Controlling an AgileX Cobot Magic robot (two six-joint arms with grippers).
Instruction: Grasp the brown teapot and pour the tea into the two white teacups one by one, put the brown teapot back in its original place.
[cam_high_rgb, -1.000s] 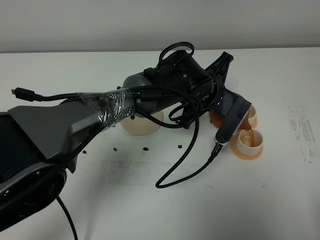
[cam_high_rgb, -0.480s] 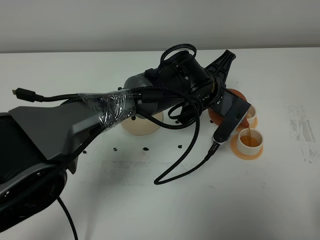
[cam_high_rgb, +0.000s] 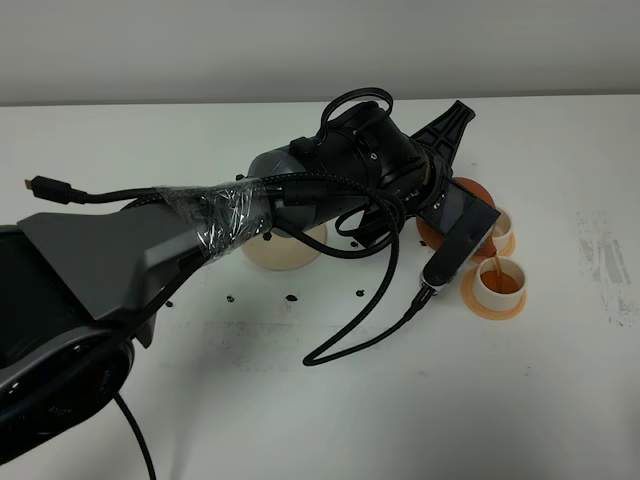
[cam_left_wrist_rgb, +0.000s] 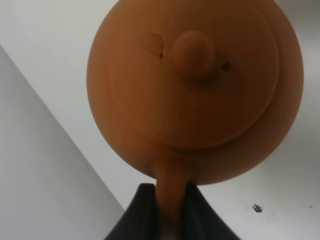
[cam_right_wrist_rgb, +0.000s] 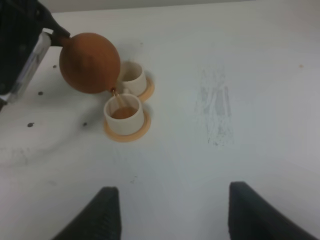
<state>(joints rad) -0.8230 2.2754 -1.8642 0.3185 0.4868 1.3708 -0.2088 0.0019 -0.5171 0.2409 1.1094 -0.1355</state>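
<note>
My left end effector (cam_left_wrist_rgb: 167, 202) is clamped on the loop handle of the brown teapot (cam_left_wrist_rgb: 195, 90), one finger on each side of it; the teapot hangs off the worktop (cam_high_rgb: 300, 400), tipped spout-down over the right part of the scene; a thin stream of tea (cam_right_wrist_rgb: 116, 96) runs from its spout into the nearer white teacup (cam_right_wrist_rgb: 124, 114), which holds brown liquid and stands on an orange coaster (cam_right_wrist_rgb: 125, 134); the farther white teacup (cam_right_wrist_rgb: 132, 77) stands just beyond it, partly hidden by the teapot's body; the cream saucer (cam_high_rgb: 285, 250) lies bare to the left, half under my left arm; my right end effector (cam_right_wrist_rgb: 175, 215) hangs with its fingers wide apart, holding nothing, well apart from the cups.
</note>
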